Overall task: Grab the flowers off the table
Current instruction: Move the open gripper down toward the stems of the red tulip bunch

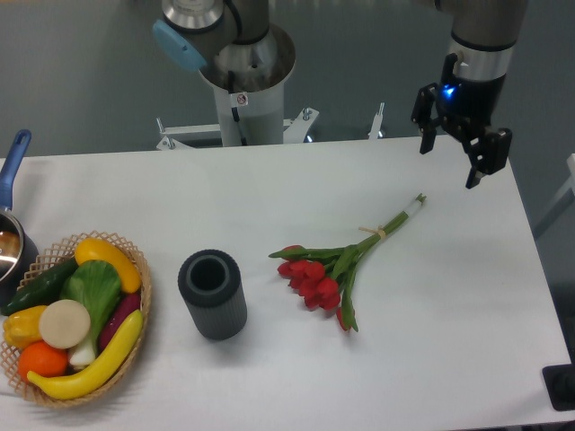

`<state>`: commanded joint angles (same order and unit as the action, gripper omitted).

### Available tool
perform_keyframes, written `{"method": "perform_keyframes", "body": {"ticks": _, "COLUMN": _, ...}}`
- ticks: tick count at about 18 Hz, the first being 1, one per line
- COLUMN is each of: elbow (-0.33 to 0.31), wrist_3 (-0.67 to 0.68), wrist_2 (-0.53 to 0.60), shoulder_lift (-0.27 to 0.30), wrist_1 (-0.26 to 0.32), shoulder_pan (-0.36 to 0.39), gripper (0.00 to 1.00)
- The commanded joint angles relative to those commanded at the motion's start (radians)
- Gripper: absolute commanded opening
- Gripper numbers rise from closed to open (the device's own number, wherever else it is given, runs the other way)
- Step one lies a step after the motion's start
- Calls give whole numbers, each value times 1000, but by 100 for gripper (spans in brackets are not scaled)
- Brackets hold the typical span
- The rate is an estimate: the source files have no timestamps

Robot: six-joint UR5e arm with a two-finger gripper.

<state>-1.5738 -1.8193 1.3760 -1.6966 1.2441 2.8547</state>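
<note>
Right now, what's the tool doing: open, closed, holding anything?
Tool: open and empty, hanging above the far right part of the table, clear of the flowers, which lie flat on it.

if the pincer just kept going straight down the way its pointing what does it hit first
Most likely bare table, right of the flowers' stem ends. The open pincer points downward and hangs above the far right part of the tabletop. Depth is unclear from this single view, so the landing spot is uncertain.

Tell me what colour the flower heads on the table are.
Red, on green stems. The flowers show clearly in the fixed camera view.
</note>
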Motion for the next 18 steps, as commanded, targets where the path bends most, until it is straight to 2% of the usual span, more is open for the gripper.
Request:
{"method": "perform_keyframes", "body": {"ticks": 3, "elbow": -3, "wrist_3": -9, "wrist_2": 0, "shoulder_lift": 0, "wrist_1": 0, "shoulder_pan": 2, "gripper": 100}}
{"method": "perform_keyframes", "body": {"ticks": 6, "elbow": -38, "wrist_3": 3, "wrist_2": -3, "shoulder_lift": 11, "wrist_1": -2, "shoulder_pan": 0, "gripper": 100}}
{"method": "perform_keyframes", "body": {"ticks": 10, "elbow": -93, "wrist_3": 23, "wrist_2": -18, "shoulder_lift": 15, "wrist_1": -58, "shoulder_pan": -2, "gripper": 100}}
{"method": "perform_keyframes", "body": {"ticks": 13, "elbow": -132, "wrist_3": 89, "wrist_2": -37, "shoulder_lift": 15, "wrist_1": -100, "shoulder_pan": -6, "gripper": 100}}
{"method": "perform_keyframes", "body": {"ticks": 18, "elbow": -172, "wrist_3": 95, "wrist_2": -34, "shoulder_lift": -5, "wrist_1": -107, "shoulder_pan": -15, "gripper": 100}}
